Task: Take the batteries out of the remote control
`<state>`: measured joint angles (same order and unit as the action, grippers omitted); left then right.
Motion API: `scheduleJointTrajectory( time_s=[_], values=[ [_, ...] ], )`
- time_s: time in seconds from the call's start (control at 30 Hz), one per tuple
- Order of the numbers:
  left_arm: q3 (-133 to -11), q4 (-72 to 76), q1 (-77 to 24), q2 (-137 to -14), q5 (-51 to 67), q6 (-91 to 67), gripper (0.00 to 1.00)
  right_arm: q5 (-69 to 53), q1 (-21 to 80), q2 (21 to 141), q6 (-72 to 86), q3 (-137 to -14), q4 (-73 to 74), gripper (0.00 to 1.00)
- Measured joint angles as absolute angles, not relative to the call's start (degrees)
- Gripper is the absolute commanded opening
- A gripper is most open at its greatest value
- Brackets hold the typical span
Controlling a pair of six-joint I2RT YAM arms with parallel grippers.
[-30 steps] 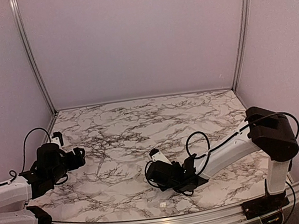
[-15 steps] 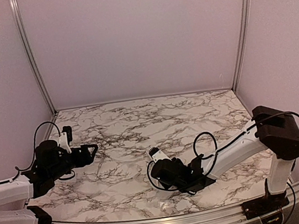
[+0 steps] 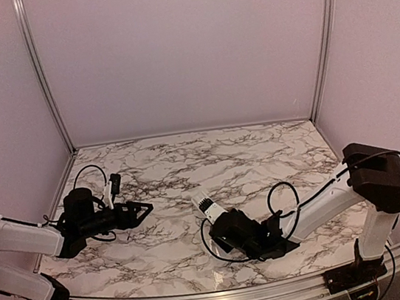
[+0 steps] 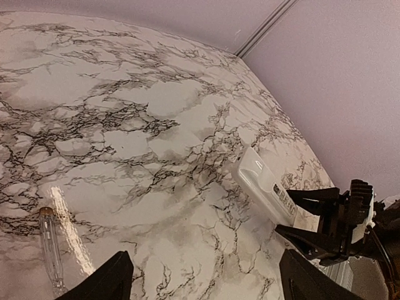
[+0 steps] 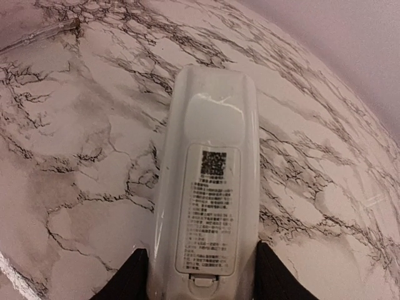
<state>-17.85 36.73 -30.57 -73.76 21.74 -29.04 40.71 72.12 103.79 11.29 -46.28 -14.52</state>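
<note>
Marble-veined tabletop (image 3: 275, 151), pale lilac walls, and we start at the right gripper (image 5: 201, 276). Its jaws are roughly half closed, and the fingers (image 5: 132, 279) press both long edges of the remote control (image 5: 209, 187) at its near end, a firm side-on hold. We find the remote near the middle of the table, a little toward the front, label side up, its far end poking out past the claw. The battery cover looks seated, so the batteries don't show; we judge they are inside. Further out, the left gripper (image 4: 209, 280) hangs wide open with nothing in it, pointed at the remote but well apart from it. We read the remote as light, rigid, smooth plastic with slippery flat faces, so the edges are the place to clamp, leaving the cover's catch by the held end for the free claw. We expect the batteries to be small and apt to roll.
</note>
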Motion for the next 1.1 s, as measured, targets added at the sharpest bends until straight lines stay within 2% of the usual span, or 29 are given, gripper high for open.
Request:
scheduleJointTrajectory(
  time_s=[0.23, 0.57, 1.1],
  values=[
    [-18.3, 46.6, -31.0, -83.8, 31.7, -31.9, 0.81, 40.3, 72.1, 102.7, 4.1, -41.6, -23.9, 0.0],
    [-24.0, 51.9, -33.3, -91.4, 38.5, -34.0, 0.8, 36.0, 72.7, 99.0, -3.6, -38.0, -31.3, 0.0],
    [-37.6, 55.8, -42.1, -103.2, 44.3, -38.6, 0.74, 26.6, 72.8, 82.3, -16.5, -21.1, -40.8, 0.0]
  ],
)
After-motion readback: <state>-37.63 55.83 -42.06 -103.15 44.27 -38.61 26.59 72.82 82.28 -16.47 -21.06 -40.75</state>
